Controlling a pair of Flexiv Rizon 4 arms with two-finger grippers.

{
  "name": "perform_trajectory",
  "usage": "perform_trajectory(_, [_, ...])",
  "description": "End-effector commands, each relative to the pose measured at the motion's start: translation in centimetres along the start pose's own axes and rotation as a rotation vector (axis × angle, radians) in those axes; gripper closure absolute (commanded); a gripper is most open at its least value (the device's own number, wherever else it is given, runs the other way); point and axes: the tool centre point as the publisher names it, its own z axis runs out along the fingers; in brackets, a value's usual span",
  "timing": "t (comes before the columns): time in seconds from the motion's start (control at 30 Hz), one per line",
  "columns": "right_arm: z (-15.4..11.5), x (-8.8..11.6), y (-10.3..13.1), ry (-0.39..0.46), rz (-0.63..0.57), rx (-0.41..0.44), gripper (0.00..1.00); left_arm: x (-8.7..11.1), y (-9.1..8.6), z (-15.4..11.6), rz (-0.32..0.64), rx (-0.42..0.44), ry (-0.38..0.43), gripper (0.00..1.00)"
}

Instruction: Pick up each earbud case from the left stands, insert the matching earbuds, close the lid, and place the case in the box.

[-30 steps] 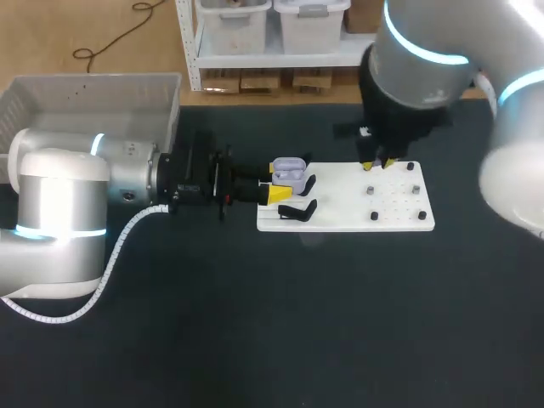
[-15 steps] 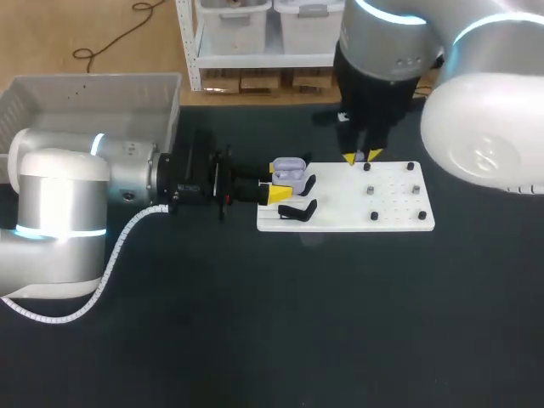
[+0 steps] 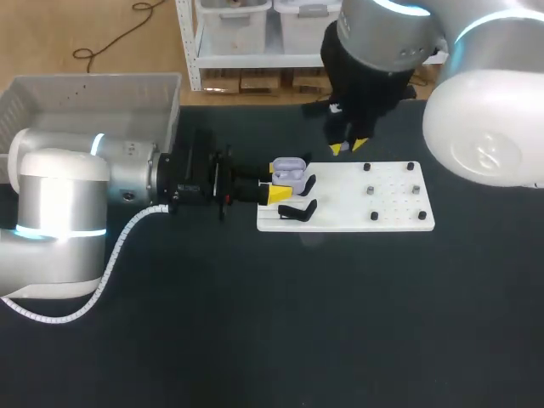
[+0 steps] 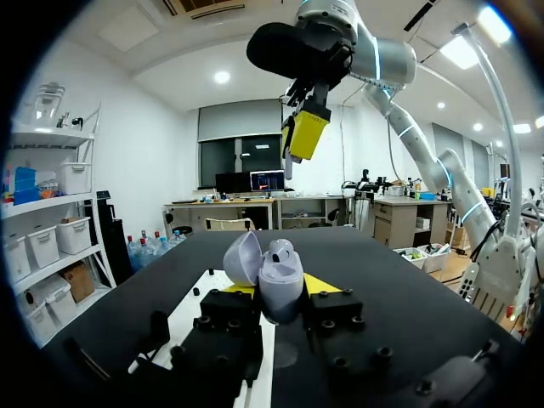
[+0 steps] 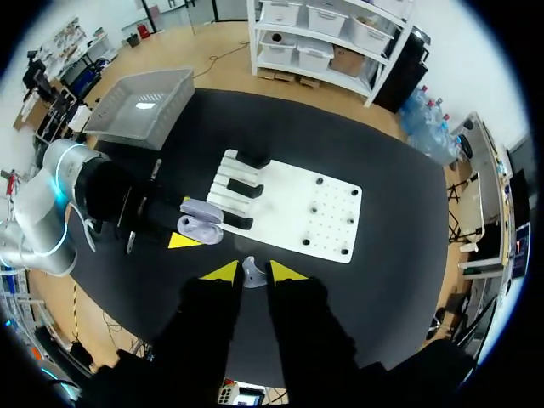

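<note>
Two fingers of the left gripper (image 3: pixel 279 181) are clamped on the open lilac earbud case (image 3: pixel 289 172), held at the left edge of the white board (image 3: pixel 395 204); beyond, an earbud (image 5: pixel 252 272) is pinched by the right gripper (image 3: pixel 348 148) above the board's far edge; farthest left, the grey box (image 3: pixel 93 106) is seen.

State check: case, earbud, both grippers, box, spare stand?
Case: lid open, in left gripper.
Left gripper: shut on case.
Earbud: pinched between right gripper's fingers.
Right gripper: shut on earbud.
Box: no case seen inside.
Spare stand: bare.
</note>
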Motion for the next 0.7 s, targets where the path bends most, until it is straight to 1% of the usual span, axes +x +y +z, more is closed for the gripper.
perform_trajectory(0.03, [0.3, -0.8, 1.2, 0.022, -0.028, -0.008, 1.0, 0.0, -0.1, 0.0, 0.002, -0.005, 0.0, 1.0])
perform_trajectory(0.23, [1.9, -1.3, 3.6, 0.065, -0.097, -0.039, 1.0, 0.0, -0.1, 0.0, 0.002, -0.005, 0.0, 1.0])
perform_trajectory(0.7, [3.1, -1.3, 6.6, 0.098, -0.186, -0.058, 1.0, 0.0, -0.1, 0.0, 0.002, -0.005, 0.0, 1.0])
